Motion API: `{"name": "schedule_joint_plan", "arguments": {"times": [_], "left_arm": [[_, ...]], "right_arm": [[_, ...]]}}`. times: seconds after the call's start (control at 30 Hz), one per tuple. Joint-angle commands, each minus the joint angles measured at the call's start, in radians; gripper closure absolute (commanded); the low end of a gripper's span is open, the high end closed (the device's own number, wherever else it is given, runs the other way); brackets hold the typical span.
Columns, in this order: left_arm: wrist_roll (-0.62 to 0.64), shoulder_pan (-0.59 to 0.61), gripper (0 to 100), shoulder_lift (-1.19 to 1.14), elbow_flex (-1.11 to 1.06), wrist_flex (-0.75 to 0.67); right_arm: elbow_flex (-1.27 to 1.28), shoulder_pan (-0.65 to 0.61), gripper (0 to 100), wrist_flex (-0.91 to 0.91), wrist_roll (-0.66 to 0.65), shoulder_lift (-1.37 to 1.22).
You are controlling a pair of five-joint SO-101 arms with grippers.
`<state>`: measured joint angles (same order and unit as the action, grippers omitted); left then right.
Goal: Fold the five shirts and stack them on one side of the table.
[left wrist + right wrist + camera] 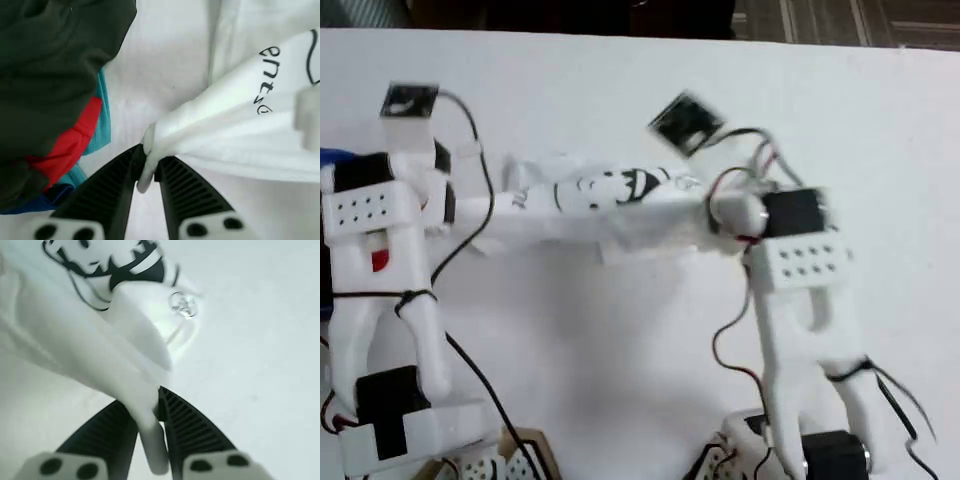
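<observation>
White shirt (600,205), printed in black, is drawn out in a band across the upper middle of the high view. It is judged light, soft and limp, likely to sag unless taken at bunched edges or corners. One fold of it is pinched by the left gripper (148,162), another by the right gripper (150,407). A smooth white table (620,380) lies beneath. Dark, red and teal garments (50,75) are piled near the left gripper.

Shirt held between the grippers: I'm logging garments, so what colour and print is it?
The shirt is white with a black graphic, best seen in the right wrist view.
</observation>
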<state>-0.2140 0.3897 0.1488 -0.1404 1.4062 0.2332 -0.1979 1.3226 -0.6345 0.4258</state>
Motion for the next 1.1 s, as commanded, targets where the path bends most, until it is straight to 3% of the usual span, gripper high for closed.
{"name": "schedule_joint_plan", "arguments": {"times": [0.0, 0.23, 0.43, 0.63, 0.83, 1.07], "left_arm": [[0.005, -0.051, 97, 0.046, 0.232, 0.12], [0.006, -0.16, 98, 0.044, 0.631, 0.359], [0.003, -0.167, 98, 0.095, 0.822, 0.379], [0.0, -0.172, 98, 0.301, 0.76, 0.377], [0.002, -0.172, 98, 0.483, 0.553, 0.368], [0.006, -0.17, 98, 0.577, 0.366, 0.253]], "right_arm": [[-0.132, 0.079, 97.9, -0.09, 0.063, 0.076], [-0.339, 0.16, 97.9, -0.101, 0.068, 0.051], [-0.482, 0.208, 97.9, -0.059, 0.071, 0.09], [-0.666, 0.219, 97.9, 0.022, 0.069, 0.159], [-0.832, 0.272, 97.9, 0.071, 0.066, 0.206], [-0.908, 0.329, 97.9, 0.065, -0.002, 0.194]]}}
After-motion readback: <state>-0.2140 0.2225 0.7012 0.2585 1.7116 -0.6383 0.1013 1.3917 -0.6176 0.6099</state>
